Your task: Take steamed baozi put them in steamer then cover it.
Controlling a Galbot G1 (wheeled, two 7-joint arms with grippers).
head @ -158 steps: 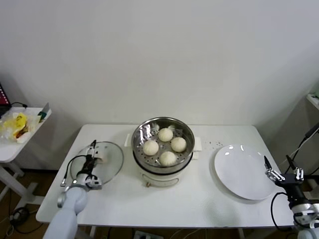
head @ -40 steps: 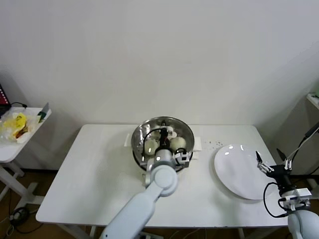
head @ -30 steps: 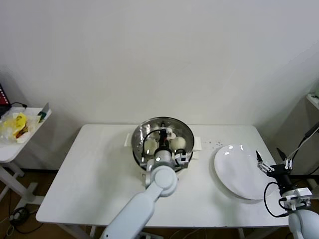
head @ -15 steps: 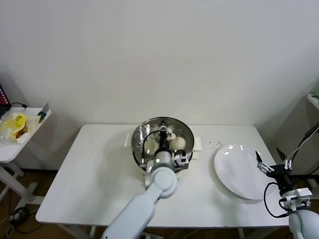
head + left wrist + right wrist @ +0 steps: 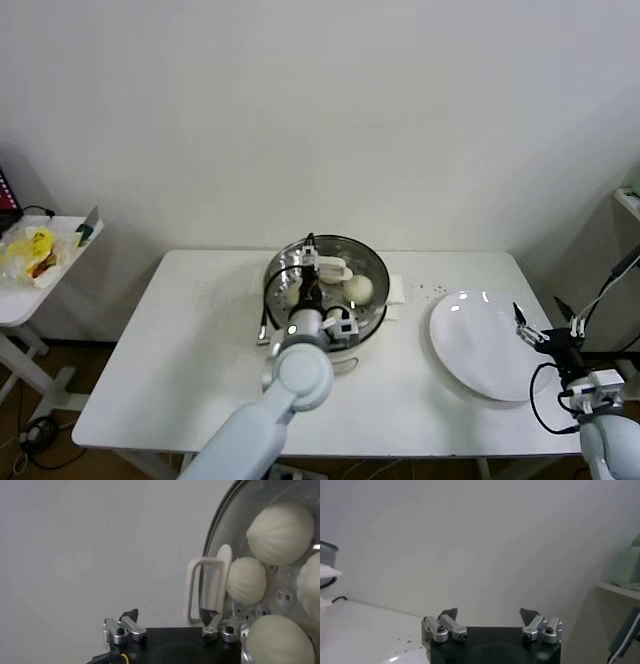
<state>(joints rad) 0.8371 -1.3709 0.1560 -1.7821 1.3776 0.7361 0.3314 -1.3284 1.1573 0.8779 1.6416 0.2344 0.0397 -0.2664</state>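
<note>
A white counter (image 5: 200, 340) stands against a plain white wall. At its middle sits the steamer (image 5: 280, 285), a shiny round steel pot on a white electric base. The clear glass cover (image 5: 365, 262) lies on top of the pot, and its white rectangular handle (image 5: 328, 268) stands up at the centre. Through the glass the steamed baozi (image 5: 359, 289) show as pale domed buns on the perforated tray. Four of them can be made out in the left wrist view.

The left pincer (image 5: 312, 262) hovers right over the cover, at the handle, with its arm reaching in from the near edge of the counter. In the left wrist view its two fingers are spread wide. One fingertip (image 5: 209, 615) sits just beside the handle (image 5: 207, 587), and the other is well off over the wall side. Nothing is pinched between them, and the handle stands free. The buns (image 5: 246, 580) lie under the glass just beyond the handle.

A flat white plate (image 5: 480, 350) lies on the right part of the counter, well apart from the steamer. The right pincer (image 5: 545, 335) waits at the plate's right rim, its fingers spread and holding nothing.

A small side table (image 5: 20, 290) with a yellow bag stands at the far left
</note>
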